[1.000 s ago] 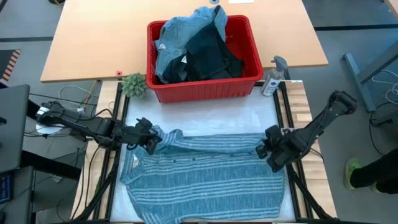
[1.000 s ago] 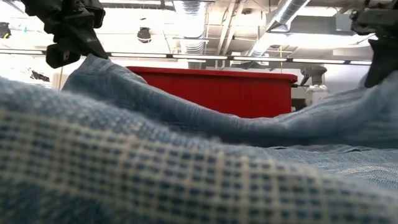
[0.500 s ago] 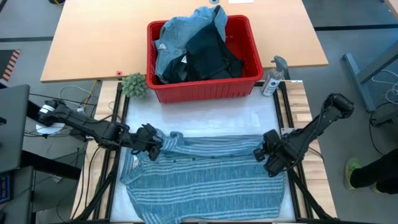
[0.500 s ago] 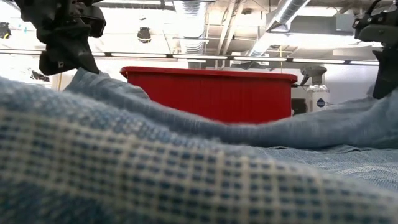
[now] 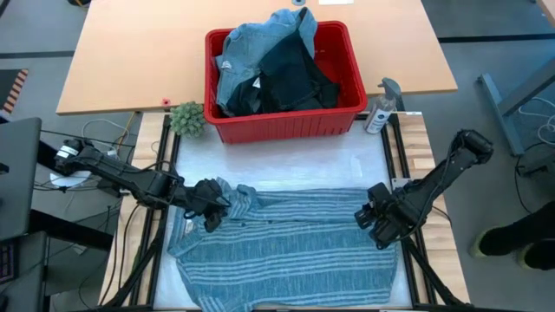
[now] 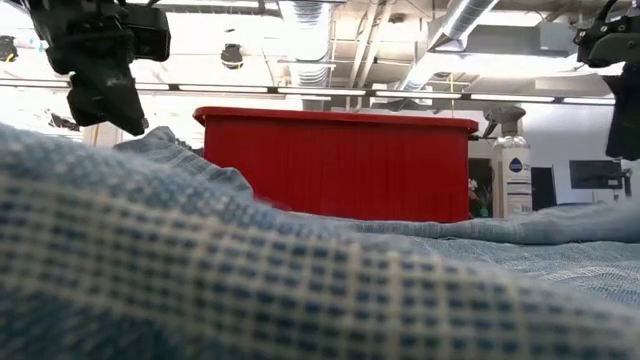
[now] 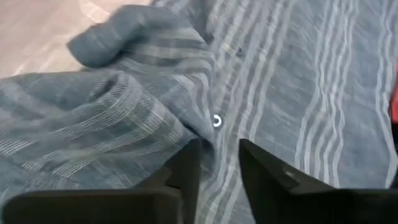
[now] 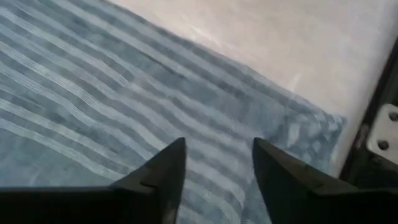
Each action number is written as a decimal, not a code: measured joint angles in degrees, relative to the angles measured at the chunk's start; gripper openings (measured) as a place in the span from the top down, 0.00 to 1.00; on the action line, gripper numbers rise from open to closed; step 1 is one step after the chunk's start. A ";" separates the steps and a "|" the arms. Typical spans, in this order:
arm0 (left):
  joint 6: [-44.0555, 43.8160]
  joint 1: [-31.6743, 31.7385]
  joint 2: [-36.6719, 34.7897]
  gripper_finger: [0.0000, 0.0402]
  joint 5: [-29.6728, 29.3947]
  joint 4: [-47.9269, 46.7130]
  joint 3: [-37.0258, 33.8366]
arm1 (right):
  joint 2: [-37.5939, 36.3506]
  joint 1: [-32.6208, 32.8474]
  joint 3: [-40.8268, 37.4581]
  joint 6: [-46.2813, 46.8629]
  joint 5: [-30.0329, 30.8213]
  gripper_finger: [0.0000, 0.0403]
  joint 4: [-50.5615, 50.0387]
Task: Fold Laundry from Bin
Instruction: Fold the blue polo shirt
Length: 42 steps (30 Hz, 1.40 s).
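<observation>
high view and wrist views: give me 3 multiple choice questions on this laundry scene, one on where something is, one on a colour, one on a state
1. Where does the spray bottle stand?
A. beside the bin's right end
B. inside the bin
C. on the striped shirt

2. What colour is the bin?
A. green
B. red
C. white

3. How are the left gripper and the right gripper?
A. both shut on the shirt
B. both open above the shirt
C. one is out of sight

Key:
1 A, the high view shows the bottle on the table just off the bin's right wall.
2 B, its walls and rim are bright red.
3 B, each wrist view shows a gap between the fingers with the striped shirt lying flat below, not pinched.
</observation>
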 joint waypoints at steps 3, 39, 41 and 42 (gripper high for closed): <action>-0.11 0.34 -0.06 0.61 2.11 -0.16 0.01 | 0.00 1.27 0.73 -1.49 6.47 0.39 0.25; 39.75 30.86 26.11 0.50 44.75 5.39 21.61 | -13.39 -34.68 -2.06 -89.02 -33.62 0.39 12.31; 41.79 30.84 28.55 0.50 45.81 3.81 23.64 | -13.36 -36.35 -3.78 -90.91 -34.18 0.39 13.19; 42.12 30.76 29.50 0.50 46.35 3.33 24.01 | -13.38 -37.20 -4.71 -91.49 -34.34 0.39 13.76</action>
